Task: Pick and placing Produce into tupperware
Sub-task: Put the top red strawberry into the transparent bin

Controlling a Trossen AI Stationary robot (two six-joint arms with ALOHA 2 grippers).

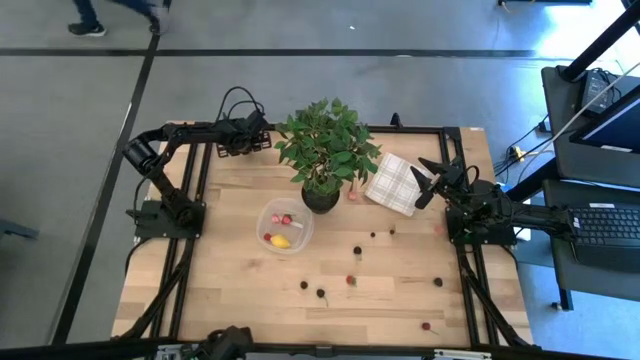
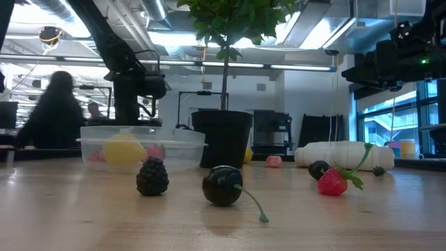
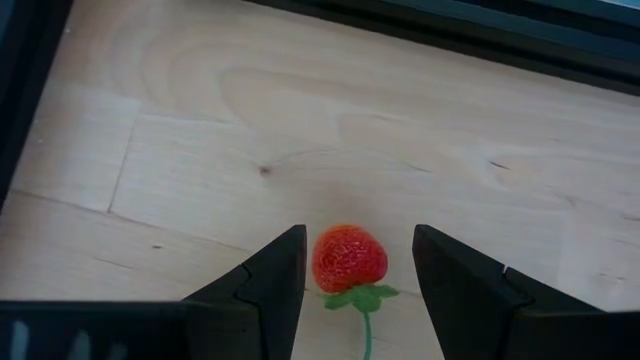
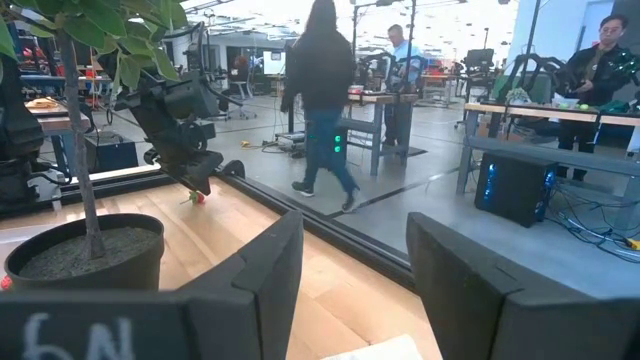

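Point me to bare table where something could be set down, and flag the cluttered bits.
Free: the wood left of the tupperware toward the left arm's base, and the near-left corner below it. Also a strip between the potted plant and the left end effector. Crowded: right of the tupperware, where loose berries dot the table, and around the checked cloth.

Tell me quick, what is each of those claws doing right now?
Left gripper: fingers around a red strawberry, which lies between them on the table; gaps show on both sides.
Right gripper: open, holding nothing, raised near the checked cloth.
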